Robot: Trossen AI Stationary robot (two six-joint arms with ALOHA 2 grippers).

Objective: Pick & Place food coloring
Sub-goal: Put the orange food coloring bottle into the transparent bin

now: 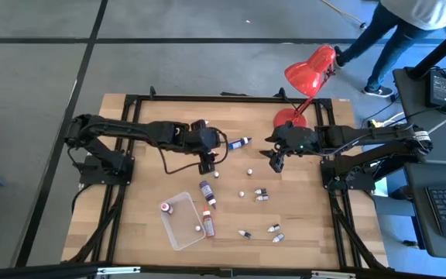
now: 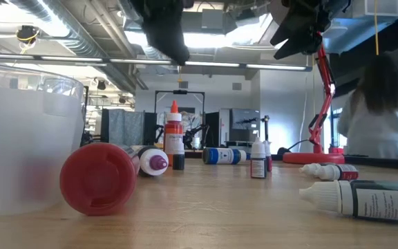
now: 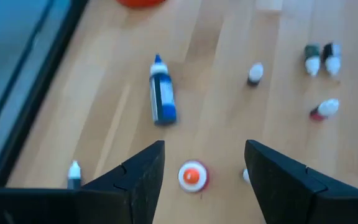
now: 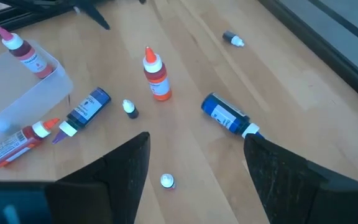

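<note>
Nearest my front table edge (image 1: pixel 130 256), the clear tray (image 1: pixel 183 221) holds one red bottle (image 1: pixel 166 208), while another red bottle (image 1: pixel 207 225) and a purple one (image 1: pixel 207 192) lie just beside its right wall, so I judge the tray is the drop-off. More small bottles (image 1: pixel 260 194) are scattered right of centre, with bare wood between them for a descent. Farther back, my left gripper (image 1: pixel 207 165) hangs with its jaws apart and empty above an upright orange-capped red bottle (image 3: pixel 192 175), seemingly lined up to take it. A blue bottle (image 1: pixel 240 142) lies beyond. My right gripper (image 1: pixel 276 161) waits spread wide, holding nothing, close to the red lamp (image 1: pixel 308 70) at the back edge.
</note>
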